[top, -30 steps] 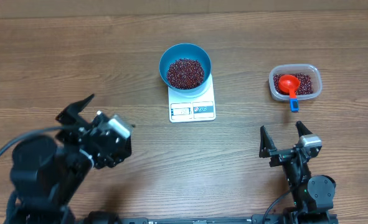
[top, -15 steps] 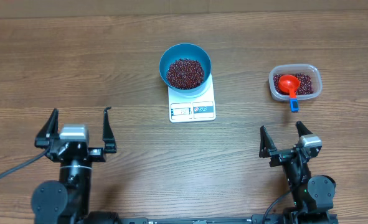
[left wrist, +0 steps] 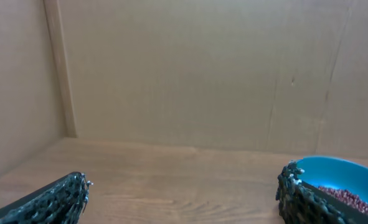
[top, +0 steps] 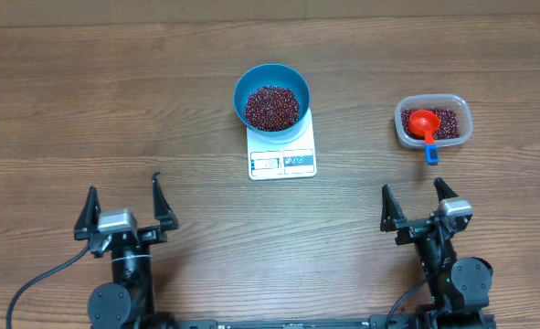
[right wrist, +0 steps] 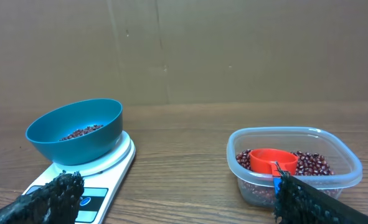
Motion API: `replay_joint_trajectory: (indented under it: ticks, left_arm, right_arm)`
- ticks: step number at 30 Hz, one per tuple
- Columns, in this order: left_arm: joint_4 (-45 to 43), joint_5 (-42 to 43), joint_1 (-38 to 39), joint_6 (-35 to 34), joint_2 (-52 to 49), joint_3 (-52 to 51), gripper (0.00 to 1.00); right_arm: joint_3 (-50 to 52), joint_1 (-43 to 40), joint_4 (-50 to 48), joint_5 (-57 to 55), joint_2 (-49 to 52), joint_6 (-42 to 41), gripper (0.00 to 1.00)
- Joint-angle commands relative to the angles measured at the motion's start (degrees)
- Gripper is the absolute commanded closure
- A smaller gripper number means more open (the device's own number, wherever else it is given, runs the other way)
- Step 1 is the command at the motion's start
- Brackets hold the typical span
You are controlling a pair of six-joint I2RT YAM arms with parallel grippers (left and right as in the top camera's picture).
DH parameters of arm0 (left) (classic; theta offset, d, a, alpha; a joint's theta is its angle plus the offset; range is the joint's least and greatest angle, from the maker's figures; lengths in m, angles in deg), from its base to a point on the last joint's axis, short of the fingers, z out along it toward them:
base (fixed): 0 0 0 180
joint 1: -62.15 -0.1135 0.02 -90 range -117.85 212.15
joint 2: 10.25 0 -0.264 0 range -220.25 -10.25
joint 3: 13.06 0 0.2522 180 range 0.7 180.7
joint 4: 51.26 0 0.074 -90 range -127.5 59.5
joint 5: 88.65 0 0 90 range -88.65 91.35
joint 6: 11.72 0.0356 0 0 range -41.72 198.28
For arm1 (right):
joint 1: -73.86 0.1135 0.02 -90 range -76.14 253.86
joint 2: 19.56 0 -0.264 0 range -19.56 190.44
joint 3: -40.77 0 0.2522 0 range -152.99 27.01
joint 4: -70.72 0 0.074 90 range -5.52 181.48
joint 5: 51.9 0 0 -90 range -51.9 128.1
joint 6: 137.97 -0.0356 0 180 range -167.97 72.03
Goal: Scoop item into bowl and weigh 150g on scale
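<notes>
Wooden tabletop (top: 87, 100) is carrying everything: left end effector (top: 123, 187) sitting wide open, empty; round blue plastic bowl (top: 238, 91) holding small dark red-brown beans (top: 271, 107), resting on flat white rectangular scale (top: 283, 163); right end effector (top: 412, 187) gaping empty; clear rectangular plastic tub (top: 400, 117) lying beyond.

Smooth glossy blue plastic bowl (top: 271, 90), matt white plastic scale (top: 282, 153), clear tub (top: 433, 121), grained wood table (top: 114, 110).

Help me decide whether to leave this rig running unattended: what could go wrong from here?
The blue bowl of beans sits off-centre on the scale, overhanging its far edge; a nudge might tip it. The red scoop has its handle poking over the tub rim toward the open right gripper; a careless reach could snag it and flick beans out.
</notes>
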Motion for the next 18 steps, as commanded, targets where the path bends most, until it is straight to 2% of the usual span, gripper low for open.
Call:
replay_joint_trajectory:
  ticks: [1,10,18]
  left_arm:
    - [-1.49,-1.33,-0.63,-0.98,1.60,-3.41,0.00]
    - [-5.18,-1.03,-0.61,-0.98,1.60,-9.68,0.00]
    - [-1.42,1.70,-0.61,0.33,1.60,-9.64,0.00]
  right_arm:
    - [0.61,0.26,-0.17,-0.42,-0.57,-0.31,0.00]
    - [0.61,0.26,-0.17,-0.42,-0.57,-0.33,0.00]
    - [0.61,0.26,-0.17,-0.42,-0.57,-0.33,0.00]
